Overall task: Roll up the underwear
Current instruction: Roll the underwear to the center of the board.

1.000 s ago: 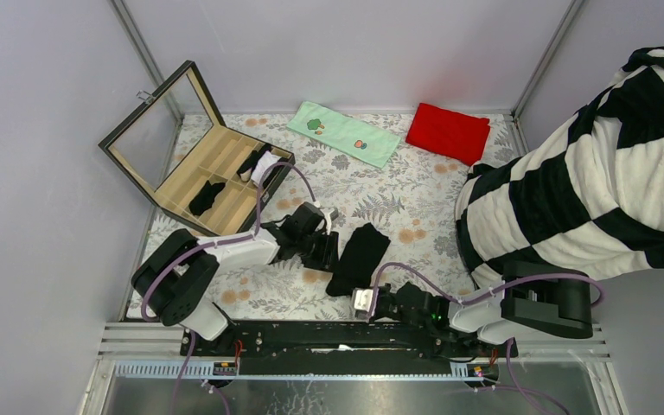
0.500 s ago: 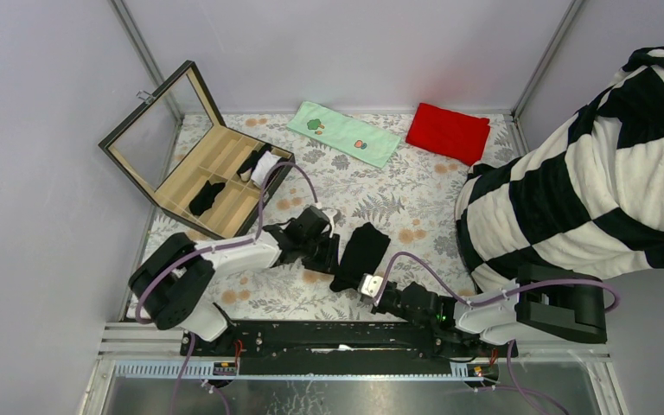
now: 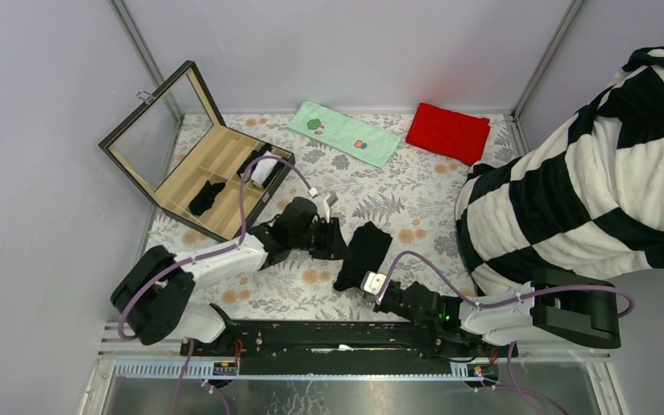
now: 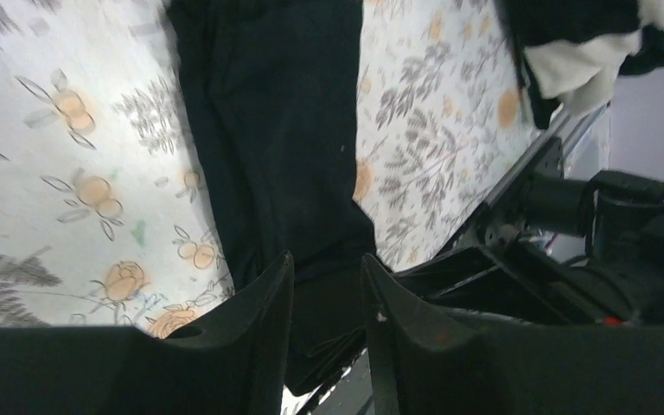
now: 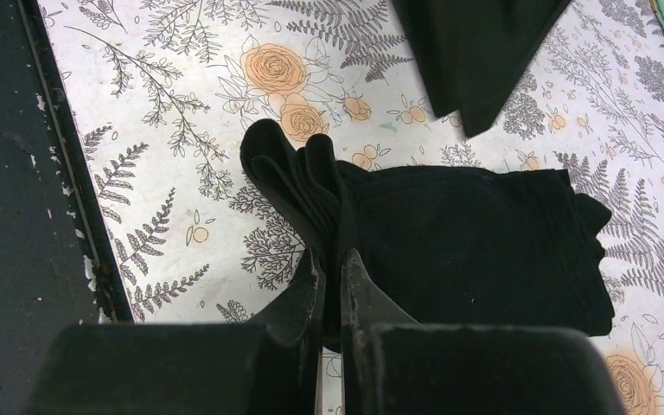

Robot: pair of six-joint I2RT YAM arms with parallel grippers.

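Nearby, underwear in right pincer, left pincer adj., blanket crowding rt.

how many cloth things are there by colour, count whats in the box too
black: 3 (underwear, plus two black pieces in the wooden box)
white: 1 (white piece, same box)
green: 1 (green towel)
red: 1 (red cloth)
black-and-white: 1 (checkered blanket)
total: 7
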